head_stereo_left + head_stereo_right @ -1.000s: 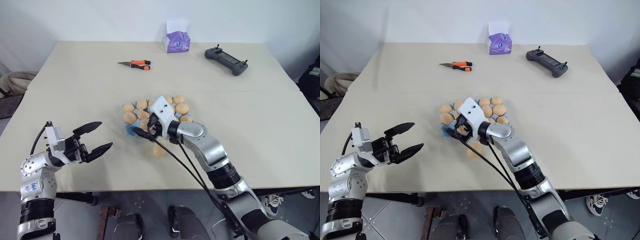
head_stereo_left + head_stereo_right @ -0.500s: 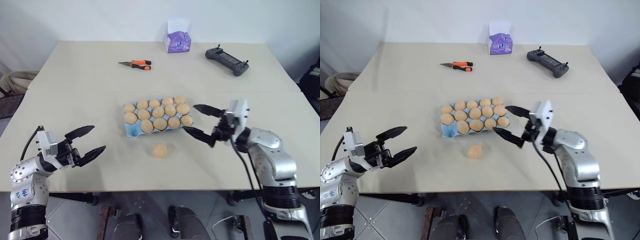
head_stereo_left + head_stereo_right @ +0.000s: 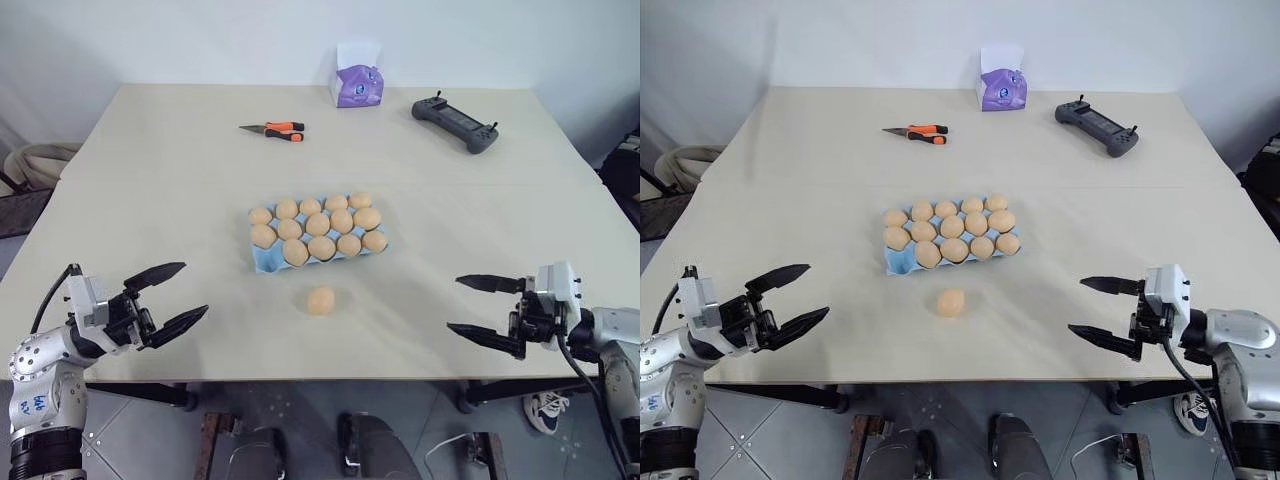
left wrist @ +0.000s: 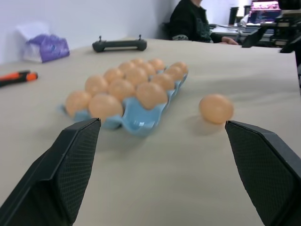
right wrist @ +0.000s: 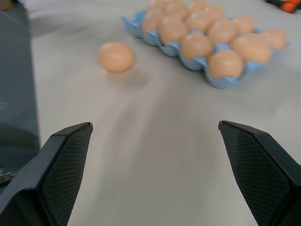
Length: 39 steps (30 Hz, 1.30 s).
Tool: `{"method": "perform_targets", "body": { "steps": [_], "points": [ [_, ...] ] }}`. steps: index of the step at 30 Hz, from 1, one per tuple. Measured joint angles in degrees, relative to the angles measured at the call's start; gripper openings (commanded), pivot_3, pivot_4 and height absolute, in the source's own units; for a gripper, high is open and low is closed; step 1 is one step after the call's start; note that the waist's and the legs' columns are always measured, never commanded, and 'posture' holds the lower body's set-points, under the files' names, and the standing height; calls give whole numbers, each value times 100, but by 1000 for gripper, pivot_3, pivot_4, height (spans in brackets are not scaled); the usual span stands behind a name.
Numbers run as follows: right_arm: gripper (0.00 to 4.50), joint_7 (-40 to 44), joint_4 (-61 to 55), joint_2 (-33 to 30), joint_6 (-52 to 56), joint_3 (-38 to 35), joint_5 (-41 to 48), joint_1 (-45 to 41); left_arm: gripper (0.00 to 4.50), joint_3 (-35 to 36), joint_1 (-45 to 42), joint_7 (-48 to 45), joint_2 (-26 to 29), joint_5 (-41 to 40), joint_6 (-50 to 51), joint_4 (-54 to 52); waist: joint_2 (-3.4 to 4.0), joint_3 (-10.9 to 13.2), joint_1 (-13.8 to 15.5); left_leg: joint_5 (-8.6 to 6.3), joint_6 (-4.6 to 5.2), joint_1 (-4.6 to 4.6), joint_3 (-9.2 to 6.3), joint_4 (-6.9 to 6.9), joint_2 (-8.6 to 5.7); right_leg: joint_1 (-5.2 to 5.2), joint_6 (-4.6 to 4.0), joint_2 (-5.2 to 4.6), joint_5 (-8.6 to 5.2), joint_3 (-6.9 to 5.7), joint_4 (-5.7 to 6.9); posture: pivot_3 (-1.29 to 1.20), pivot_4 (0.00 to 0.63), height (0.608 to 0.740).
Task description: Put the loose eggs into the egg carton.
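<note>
One loose egg point(image 3: 321, 300) lies alone on the pale surface point(image 3: 150, 180), just near of the egg carton point(image 3: 268, 262) and a little apart from its near edge, not touching it. The blue carton sits in the middle of the surface with its long side running left to right, slightly turned, and almost all of its cups hold eggs; at the near left corner one bare blue cup seems to show, and I judge this is the place left for the last egg. The left pincer point(image 3: 168, 298) hovers at the near left edge of the surface, its two black fingers wide apart and holding nothing, pointing to the right toward the egg. The right pincer point(image 3: 484, 310) hovers at the near right edge, also spread wide and empty, pointing to the left. The egg lies between them, on about the same near line as both, so each one would reach it by moving sideways inward. The two gaps look nearly the same, and I cannot say for certain which arm is nearer. The egg's long axis seems to lie roughly near to far, but it is small and this is not sure. Because the free cup is on the left side, the left pincer looks the more natural choice.
</note>
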Motion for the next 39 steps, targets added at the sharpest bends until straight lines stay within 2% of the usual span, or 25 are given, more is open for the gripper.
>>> {"method": "perform_targets", "body": {
  "steps": [4, 9, 15, 22, 32, 39],
  "points": [
    [4490, -271, -168, 0, 66, -12, 0, 16, 4500, -594, -250, 345, -219, 35, 264, -718, 1, 1, 44, 3, 4, 0, 1, 2, -3, 1, 1, 1, 1, 2, 2, 0, 150, 740],
    [4490, -555, -293, 2, 142, 15, -8, -1, 4500, -1378, -561, 948, -431, 505, 601, -1127, 2, 1, 116, 5, 6, 0, 5, 4, -4, 0, 3, 7, 1, 7, 1, 0, 150, 740],
    [4490, -819, -480, 2, 164, 13, -12, 55, 4500, -2404, -650, 2040, -637, 1622, 1322, -1395, 2, 1, 137, 5, 7, 0, 5, 6, -4, 0, 7, 11, 3, 10, 0, 0, 150, 740],
    [4490, -1047, -676, 2, 181, -3, -8, 282, 4500, -2970, -875, 2741, -1072, 2086, 1810, -1394, 2, 1, 134, 7, 9, 2, 6, 13, -5, 1, 10, 13, 5, 14, 10, 0, 150, 740],
    [4490, -1395, -907, 3, 267, -12, -10, 454, 4500, -3473, -1273, 2972, -1136, 2650, 1996, -943, 2, 1, 141, 11, 8, 4, 6, 15, -7, 2, 9, 14, 5, 15, 14, 0, 150, 740],
    [4500, -1543, -998, 3, 268, -17, -8, 538, 2294, -3611, -1376, 3003, -1280, 2880, 1901, -697, 2, 1, 146, 12, 9, 3, 5, 16, -7, 2, 9, 13, 5, 15, 15, 0, 150, 740]
  ]
}}
